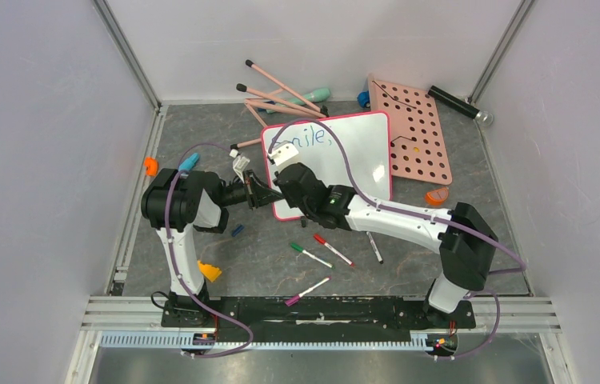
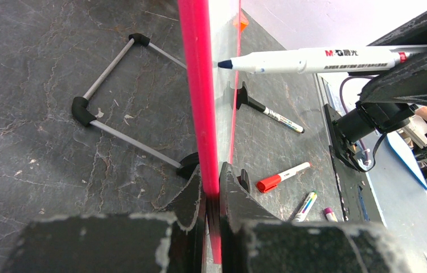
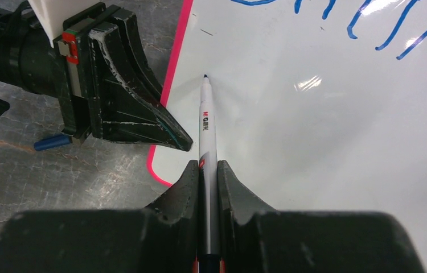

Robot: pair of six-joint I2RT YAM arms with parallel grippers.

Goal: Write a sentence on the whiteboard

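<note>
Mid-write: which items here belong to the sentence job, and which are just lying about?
Job: whiteboard, started sentence, blue-tipped marker in right gripper, left gripper clamping the rim.
Lying about: pink pegboard, loose markers, pink sticks, black cylinder.

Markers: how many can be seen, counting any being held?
5. One blue marker in the right hand, tip at the whiteboard. Four lie on the table nearer the arm bases: green-capped, red-capped, black-capped, and pink-capped nearest. More may be hidden under the arms.

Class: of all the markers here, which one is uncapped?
The white marker in the right tool, blue tip bare at the whiteboard; the others lie loose.
</note>
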